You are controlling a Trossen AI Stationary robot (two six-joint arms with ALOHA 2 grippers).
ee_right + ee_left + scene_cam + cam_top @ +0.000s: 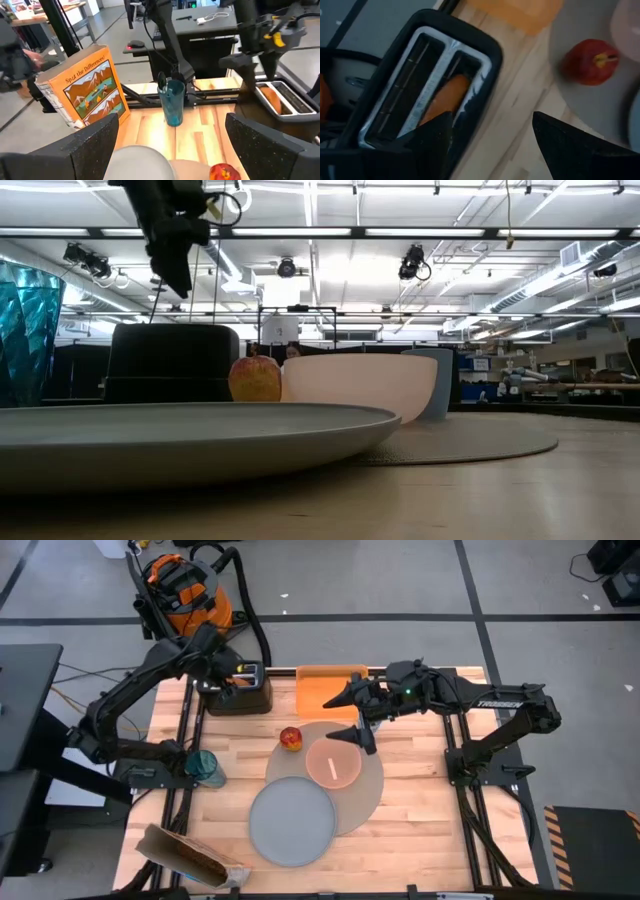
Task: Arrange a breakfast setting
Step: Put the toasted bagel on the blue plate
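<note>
The round grey-brown mat (362, 802) lies mid-table. The pink bowl (333, 762) stands on it, and the grey plate (292, 821) overlaps its near left edge. The red-yellow apple (291, 739) rests at the mat's far left rim. The blue cup (207, 768) stands at the left; what looks like a spoon (162, 80) sticks out of it. A bagel piece (445, 97) sits in one slot of the black toaster (238, 692). My left gripper (495, 145) hovers open just above the toaster. My right gripper (355, 732) hangs open above the mat's far edge, beside the bowl.
An orange board (330, 685) lies at the far edge, right of the toaster. A cereal box (185, 855) lies at the near left corner. Bare wood shows to the right of the mat (420, 800).
</note>
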